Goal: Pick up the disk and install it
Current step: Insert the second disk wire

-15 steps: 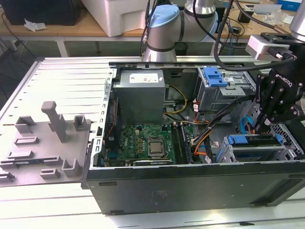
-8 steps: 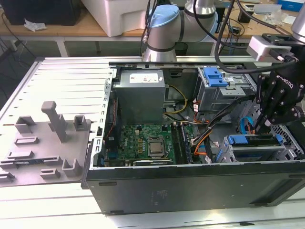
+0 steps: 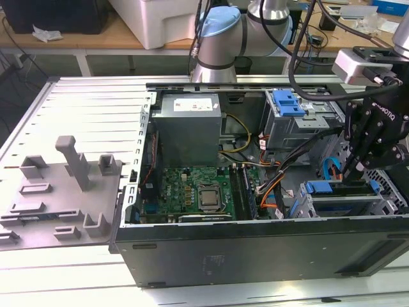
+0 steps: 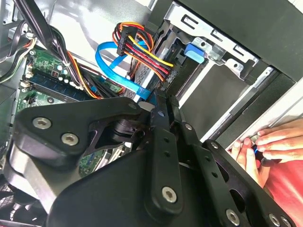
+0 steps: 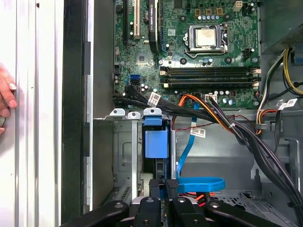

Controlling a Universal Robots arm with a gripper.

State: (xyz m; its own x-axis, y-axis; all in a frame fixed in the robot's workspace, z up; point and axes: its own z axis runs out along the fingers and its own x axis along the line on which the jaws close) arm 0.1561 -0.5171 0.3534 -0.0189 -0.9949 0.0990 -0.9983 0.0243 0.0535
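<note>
Exterior view first: the PC case (image 3: 255, 256) lies open on the desk (image 3: 83, 109), motherboard (image 3: 198, 188) in the middle and power supply (image 3: 188, 128) at about 12 o'clock from it. The drive cage (image 3: 307, 208) is down at 4 o'clock in the case. The disk (image 3: 327, 187) sits in that cage, with its blue bracket showing along the cage's upper edge. The gripper (image 3: 351, 171) hangs right over it, jaws drawn in narrow and the tips just at the bracket. A grey fixture plate (image 3: 57, 198) lies on the desk at 9 o'clock, right beside the case.

Second wrist view: mostly the gripper's black linkage up close. Past it there's a flat blue cable (image 4: 116, 66), a bundle of coloured power wires (image 4: 142, 47) and a blue latch (image 4: 195, 51) on the metal cage. A person's hand (image 4: 277, 142) rests at the edge of the case.

First wrist view: the disk (image 5: 156, 144) stands edge-on in the cage slot, and the fingers (image 5: 172, 185) are nearly together right at the end of its bracket. Can't tell if they're actually pinching it or just touching. The blue cable (image 5: 201, 183) loops just beside the fingers. The hand (image 5: 5, 97) is on the desk outside the case wall.
</note>
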